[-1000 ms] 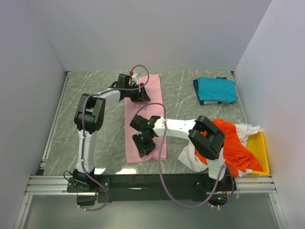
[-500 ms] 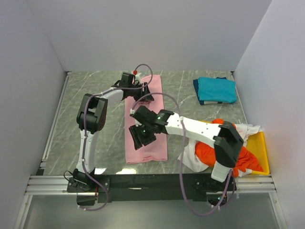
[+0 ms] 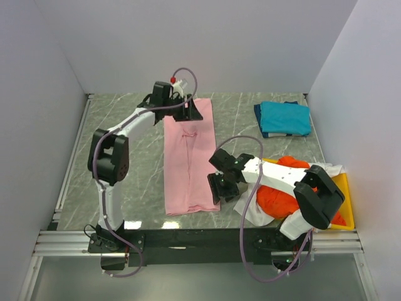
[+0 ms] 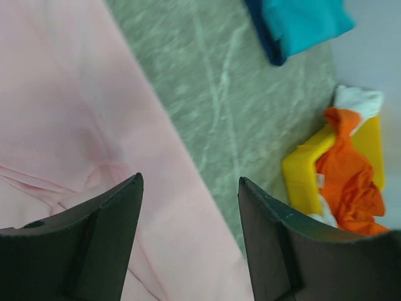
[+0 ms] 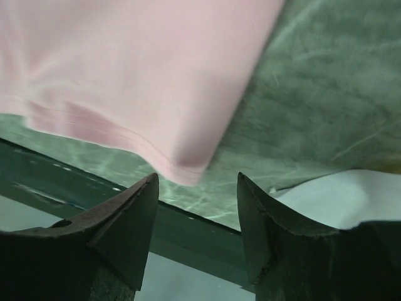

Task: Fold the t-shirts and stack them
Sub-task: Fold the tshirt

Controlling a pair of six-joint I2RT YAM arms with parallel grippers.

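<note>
The light pink t-shirt (image 3: 189,157) lies flat as a long folded strip in the middle of the table. It also shows in the left wrist view (image 4: 81,138) and the right wrist view (image 5: 131,75). My left gripper (image 3: 191,113) is open and empty above its far right edge (image 4: 188,188). My right gripper (image 3: 218,188) is open and empty just off its near right corner (image 5: 197,182). The teal-blue t-shirt (image 3: 283,118) lies folded at the far right. The orange-red t-shirt (image 3: 285,194) and the white t-shirt (image 3: 254,210) are heaped at the yellow tray.
The yellow tray (image 3: 342,194) sits at the right edge under the heap of cloth; it also shows in the left wrist view (image 4: 301,179). The table's near edge rail (image 5: 188,232) runs just under my right gripper. White walls close in the table on three sides.
My right gripper has moved off the pink shirt, to the right. My left gripper has shifted towards the shirt's far end. The shirt lies flatter.
</note>
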